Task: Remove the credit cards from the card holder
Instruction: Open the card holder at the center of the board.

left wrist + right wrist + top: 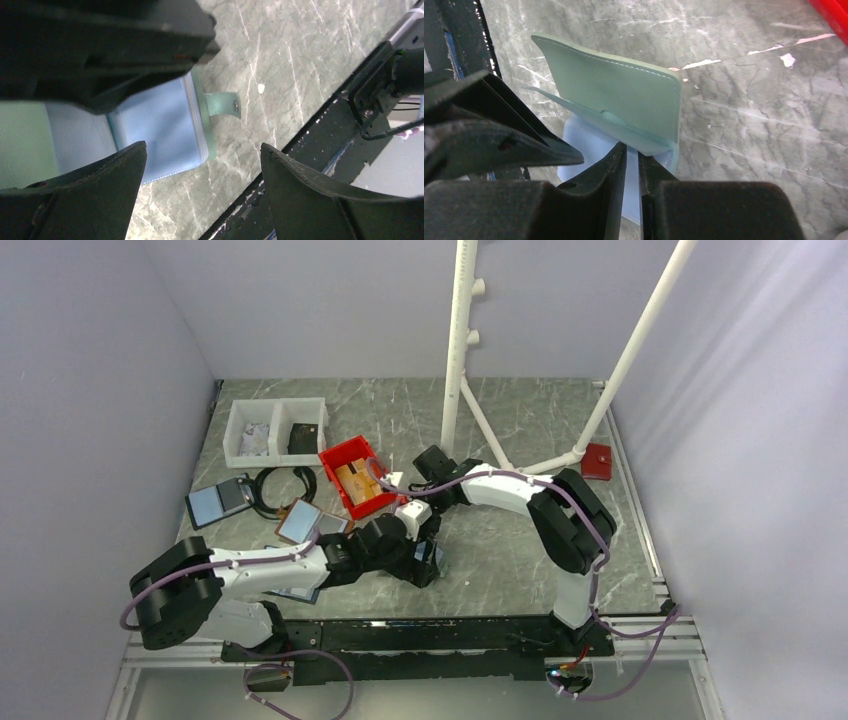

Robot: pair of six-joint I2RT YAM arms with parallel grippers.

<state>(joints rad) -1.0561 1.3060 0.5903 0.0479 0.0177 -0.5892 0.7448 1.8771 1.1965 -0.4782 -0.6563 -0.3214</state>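
Far left of the counter (500, 570), a dark-edged folder (218, 502) lies flat. A white two-compartment bin (275, 428) stands behind it. A black cable coil (285, 490) and a brown-edged folder (300, 522) lie just to its right. A red bin (358, 478) with tan contents stands near centre.

The left arm (250, 570) extends rightward along the near edge. The left jaws stand wide apart and hold nothing. The card holder (162, 127) shows between the two fingers (90, 200), gripped by neither. The holder lies at mid-width near the counter's front rail, between the two arm ends. Its pale blue pocket panel lies flat on the marble and its small tab (223, 105) points outward. Whether credit cards sit in its pockets cannot be told.

The right arm (560, 515) arcs in from the right. The right jaws are closed almost fully, pinching a thin pale blue leaf of the holder. The teal-green cover (614, 90) stands raised at a tilt above that leaf.

Right of centre stands a white pipe frame (462, 350), with a small red block (597, 460) by its foot.
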